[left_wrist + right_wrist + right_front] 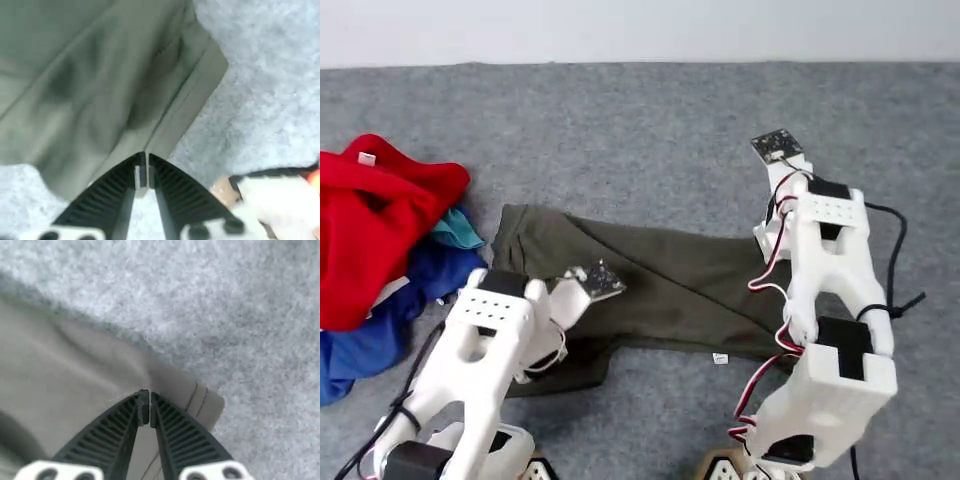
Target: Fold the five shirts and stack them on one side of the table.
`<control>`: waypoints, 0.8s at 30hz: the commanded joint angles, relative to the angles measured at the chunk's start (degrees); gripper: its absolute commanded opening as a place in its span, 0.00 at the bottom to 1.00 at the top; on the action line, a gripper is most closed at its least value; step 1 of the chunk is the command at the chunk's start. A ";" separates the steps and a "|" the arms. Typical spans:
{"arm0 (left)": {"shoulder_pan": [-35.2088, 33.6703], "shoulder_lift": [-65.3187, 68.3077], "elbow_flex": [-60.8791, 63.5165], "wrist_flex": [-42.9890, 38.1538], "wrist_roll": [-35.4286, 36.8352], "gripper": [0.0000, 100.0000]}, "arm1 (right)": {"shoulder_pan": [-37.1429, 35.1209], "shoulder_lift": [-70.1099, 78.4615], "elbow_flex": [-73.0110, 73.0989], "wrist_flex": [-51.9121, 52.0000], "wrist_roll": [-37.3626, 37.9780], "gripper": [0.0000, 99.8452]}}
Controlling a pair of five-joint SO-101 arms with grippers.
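Note:
An olive green shirt (660,280) lies partly folded across the middle of the grey table (650,130). My left gripper (548,340) is at the shirt's near left part. In the left wrist view its jaws (142,172) are shut on the hem of the olive shirt (90,85), close to a corner. My right gripper (768,240) is at the shirt's right end. There the right gripper (145,407) is shut on the olive shirt (65,375) beside a stitched corner. A white tag (720,358) shows on the near edge.
A loose heap sits at the table's left edge: a red shirt (370,230) on top, a blue shirt (380,320) under it and a teal one (455,230) peeking out. Bare grey table stretches along the back and the far right.

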 commanded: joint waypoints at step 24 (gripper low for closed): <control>0.09 -1.67 -2.95 -15.74 15.21 0.02 | -4.79 2.07 0.88 -2.51 -0.18 0.01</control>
